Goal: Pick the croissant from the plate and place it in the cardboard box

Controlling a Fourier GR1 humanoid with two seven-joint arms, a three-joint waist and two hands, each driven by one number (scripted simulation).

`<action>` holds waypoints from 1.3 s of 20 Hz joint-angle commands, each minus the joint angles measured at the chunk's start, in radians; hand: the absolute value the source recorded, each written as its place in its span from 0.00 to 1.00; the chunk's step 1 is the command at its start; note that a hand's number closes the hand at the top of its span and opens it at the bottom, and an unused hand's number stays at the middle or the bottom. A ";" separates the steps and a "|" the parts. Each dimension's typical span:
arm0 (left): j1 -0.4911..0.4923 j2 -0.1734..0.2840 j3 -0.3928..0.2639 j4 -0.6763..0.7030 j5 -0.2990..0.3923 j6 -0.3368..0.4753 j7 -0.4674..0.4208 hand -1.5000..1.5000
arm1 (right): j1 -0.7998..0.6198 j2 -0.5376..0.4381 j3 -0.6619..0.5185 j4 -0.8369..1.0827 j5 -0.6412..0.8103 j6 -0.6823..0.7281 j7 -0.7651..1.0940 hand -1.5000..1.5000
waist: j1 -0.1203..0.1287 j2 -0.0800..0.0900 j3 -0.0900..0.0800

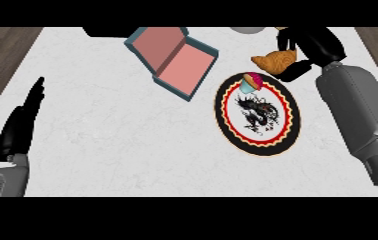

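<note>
White counter (111,129): right hand (314,46) curls around croissant (275,61), above plate (289,129).

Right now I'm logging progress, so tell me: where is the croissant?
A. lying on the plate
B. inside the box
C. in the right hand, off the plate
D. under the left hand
C: the right hand curls round the croissant beyond the plate, short of the open box.

No words, numbers or brand marks can be read anywhere. The plate (258,134) bears a black figure, perhaps a dragon, inside a red-and-yellow border.
</note>
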 commanded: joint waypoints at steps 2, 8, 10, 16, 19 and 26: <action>-0.022 0.002 -0.004 -0.034 -0.002 -0.007 0.051 0.50 | -0.089 0.033 -0.049 -0.003 -0.054 -0.057 -0.106 1.00 | -0.002 -0.003 0.000; 0.005 -0.039 -0.020 -0.032 -0.041 0.043 0.022 0.50 | -0.209 0.108 -0.046 -0.024 -0.102 0.109 -0.057 1.00 | -0.011 -0.006 -0.001; 0.014 0.005 0.011 0.008 -0.014 -0.004 -0.007 0.50 | -0.249 0.131 -0.073 0.034 -0.124 0.104 -0.069 1.00 | -0.003 -0.003 -0.001; 0.003 -0.010 0.015 0.030 -0.008 -0.005 -0.032 0.50 | -0.314 0.259 -0.105 0.069 -0.170 0.107 0.050 1.00 | -0.004 -0.001 -0.002; 0.013 -0.031 0.000 -0.017 -0.013 0.006 -0.010 0.50 | -0.405 0.316 -0.128 0.144 -0.174 0.070 0.111 1.00 | 0.009 0.001 -0.002; -0.033 -0.008 -0.001 0.005 -0.017 -0.018 -0.014 0.50 | -0.542 0.356 -0.199 0.341 -0.206 0.045 0.164 1.00 | 0.037 0.015 -0.002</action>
